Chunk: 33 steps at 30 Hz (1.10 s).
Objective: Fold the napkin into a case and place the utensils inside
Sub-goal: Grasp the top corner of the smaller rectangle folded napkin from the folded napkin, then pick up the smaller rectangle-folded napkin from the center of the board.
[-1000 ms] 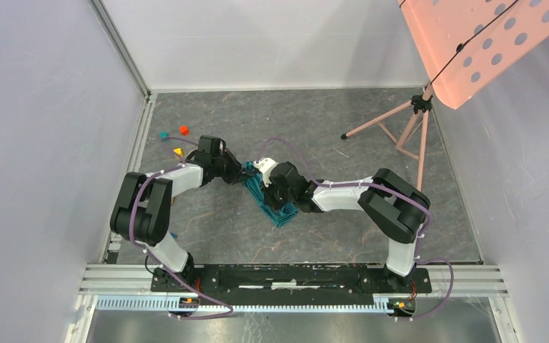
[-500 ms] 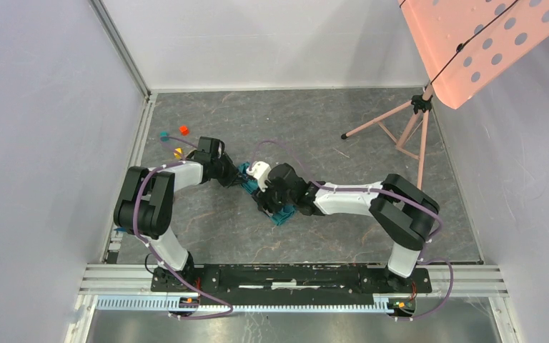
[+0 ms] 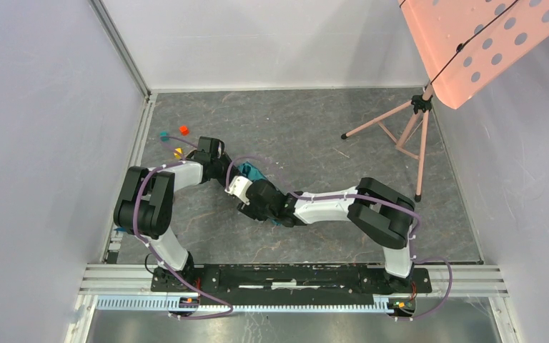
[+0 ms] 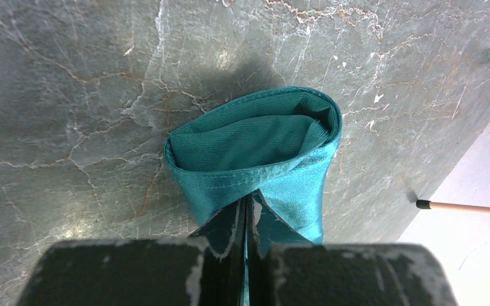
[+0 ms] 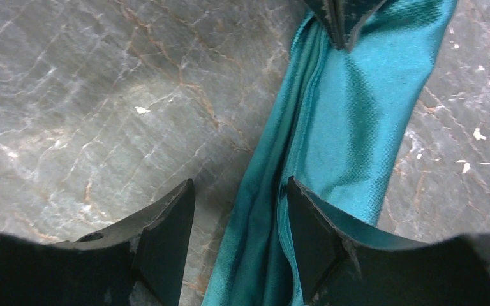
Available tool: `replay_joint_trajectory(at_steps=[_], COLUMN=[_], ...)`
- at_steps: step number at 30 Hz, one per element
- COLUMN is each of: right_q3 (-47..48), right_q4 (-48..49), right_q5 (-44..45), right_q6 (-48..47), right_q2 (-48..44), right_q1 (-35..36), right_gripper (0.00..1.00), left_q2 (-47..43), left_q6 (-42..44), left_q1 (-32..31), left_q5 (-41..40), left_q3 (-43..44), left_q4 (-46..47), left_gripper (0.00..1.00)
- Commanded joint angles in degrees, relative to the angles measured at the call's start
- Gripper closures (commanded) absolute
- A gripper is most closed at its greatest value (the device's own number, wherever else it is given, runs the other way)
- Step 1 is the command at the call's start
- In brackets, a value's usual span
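Left wrist view: left gripper [image 4: 247, 220] pinched shut on 1 end of the napkin [image 4: 255, 150], folded into a narrow case [image 5: 351, 115] on the table [image 4: 70, 95]. Right gripper [image 5: 239, 191] open, astride its edge. Utensils unseen; insertion judged outstanding.

Robot lab test cell, folks. White walls [image 3: 50, 143] box in the grey surface [image 3: 293, 121]. Aluminium rail [image 3: 472, 271] at six o'clock, tripod [image 3: 420, 107] at two.

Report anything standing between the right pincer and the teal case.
Nothing visible does. The open right pincer hangs right over the case, with cloth lying between its fingers. The left pincer pinches the case's mouth rim.
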Motion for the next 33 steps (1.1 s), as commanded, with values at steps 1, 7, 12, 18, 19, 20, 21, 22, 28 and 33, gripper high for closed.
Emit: replay_joint_trajectory(at_steps=[1, 7, 12, 18, 19, 20, 21, 22, 28, 33], right_q3=[1.2, -0.8, 0.2, -0.9, -0.5, 0.1, 0.8, 1.5, 3.6, 5.0], right_q4=[-0.2, 1.6, 1.7, 1.0, 0.7, 0.1, -0.2, -0.3, -0.2, 0.1], right_q5=[8.3, 11.3, 11.1, 4.9, 4.5, 4.5, 4.6, 4.8, 3.9, 3.2], right_q6=[3.3, 6.7, 4.7, 3.1, 3.0, 2.9, 2.6, 2.4, 3.8, 5.5], right_q2=[2.6, 4.3, 4.2, -4.1, -4.7, -4.7, -4.3, -3.6, 0.9, 4.6], right_q1=[0.3, 0.4, 0.6, 0.9, 0.8, 0.8, 0.7, 0.5, -1.1, -1.9], right_gripper=[0.42, 0.54, 0.55, 0.32, 0.31, 0.29, 0.28, 0.27, 0.26, 0.31], left_q2=[1.3, 1.1, 1.4, 2.1, 2.3, 2.3, 2.4, 2.4, 2.3, 2.4], left_q6=[4.2, 4.6, 4.9, 5.0, 5.0, 5.0, 4.9, 4.9, 5.0, 5.0], left_q1=[0.8, 0.8, 0.8, 0.8, 0.7, 0.8, 0.8, 0.8, 0.8, 0.8], left_q5=[-4.2, -4.2, -4.2, -4.4, -4.4, -4.3, -4.3, -4.3, -4.3, -4.2], left_q3=[-0.9, -1.0, -0.9, -0.9, -0.9, -0.9, -1.0, -0.9, -0.7, -0.8], left_q4=[-2.6, -2.5, -2.3, -2.1, -2.1, -2.0, -1.9, -1.9, -2.3, -2.2], left_gripper=[0.98, 0.98, 0.98, 0.98, 0.98, 0.98, 0.98, 0.98, 0.98, 0.98])
